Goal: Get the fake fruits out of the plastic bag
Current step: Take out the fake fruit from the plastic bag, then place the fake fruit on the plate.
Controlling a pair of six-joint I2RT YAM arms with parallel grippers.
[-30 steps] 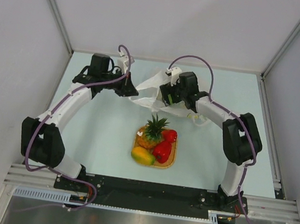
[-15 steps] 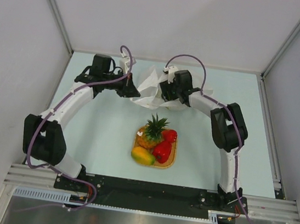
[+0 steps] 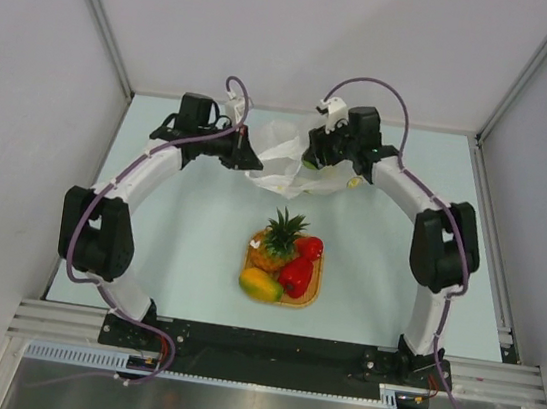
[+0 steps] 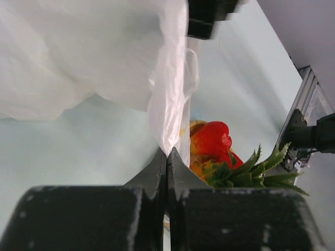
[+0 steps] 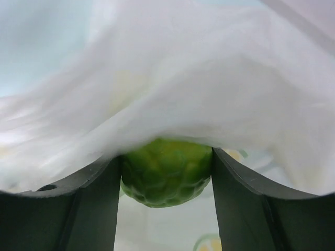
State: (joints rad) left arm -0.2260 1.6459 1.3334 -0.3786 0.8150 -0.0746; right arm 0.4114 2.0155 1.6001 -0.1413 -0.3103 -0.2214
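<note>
The white plastic bag (image 3: pixel 285 156) lies crumpled at the back of the table between both grippers. My left gripper (image 3: pixel 251 159) is shut on a fold of the bag (image 4: pixel 167 110), pinching it at the fingertips. My right gripper (image 3: pixel 318 160) reaches into the bag and is shut on a small bumpy green fruit (image 5: pixel 165 171), held between both fingers (image 5: pixel 91 209) under the bag film (image 5: pixel 172 83). The pineapple (image 3: pixel 277 240), red pepper pieces (image 3: pixel 297 268) and mango (image 3: pixel 260 284) rest on the woven orange mat (image 3: pixel 310 296) at the table's middle.
Grey walls enclose the table on three sides. The arms' black base rail (image 3: pixel 275 346) runs along the near edge. In the left wrist view the red pepper (image 4: pixel 212 141) and pineapple crown (image 4: pixel 251 170) show beyond the bag.
Both grippers moved toward the back of the table. The right arm swung up and toward the back, its gripper now at the bag's right side.
</note>
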